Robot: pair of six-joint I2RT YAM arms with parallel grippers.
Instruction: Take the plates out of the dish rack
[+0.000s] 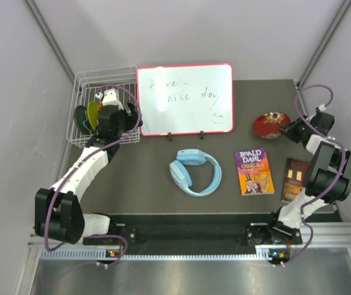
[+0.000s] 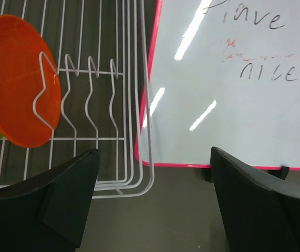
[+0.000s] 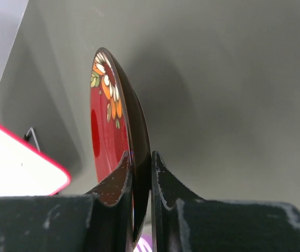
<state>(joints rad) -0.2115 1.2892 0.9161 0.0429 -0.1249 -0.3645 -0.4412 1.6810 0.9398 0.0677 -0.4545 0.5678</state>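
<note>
Left gripper (image 2: pixel 152 157) wide open, empty; orange plate (image 2: pixel 13 79) edgewise in rack (image 1: pixel 101 80), upper left of its wrist view; left arm (image 1: pixel 80 166) nearer. Right gripper (image 3: pixel 141 157) clamps red plate (image 3: pixel 105 126) rim.

Grey tabletop (image 1: pixel 144 178) clutter
Red-framed rectangular whiteboard (image 1: pixel 185 98) stands at the back; light blue plastic headphones (image 1: pixel 195 172) lie before it, purple paperback (image 1: pixel 254 171) and dark brown book (image 1: pixel 295 178) alongside

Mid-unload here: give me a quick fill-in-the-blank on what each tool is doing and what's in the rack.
1. The right tool is shut on the ___ round floral plate.
2. The left tool is ___, holding nothing.
3. An ___ round plate stands in the white wire dish rack.
Missing words: red; open; orange.
</note>
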